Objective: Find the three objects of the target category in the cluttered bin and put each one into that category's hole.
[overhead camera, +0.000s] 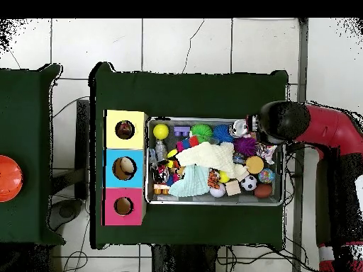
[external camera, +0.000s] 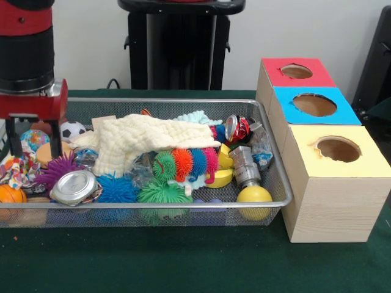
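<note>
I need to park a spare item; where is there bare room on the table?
The green tabletop is bare in front of the wire mesh bin and the wooden three-hole box, and along the strip behind the bin in the overhead view. The bin is packed throughout, with the gripper at its end away from the box.

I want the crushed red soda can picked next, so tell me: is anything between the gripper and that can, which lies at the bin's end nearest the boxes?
Yes. The gripper hangs at the opposite end of the wire bin from the soda can. The cream cloth and the spiky balls lie heaped between them.
</note>
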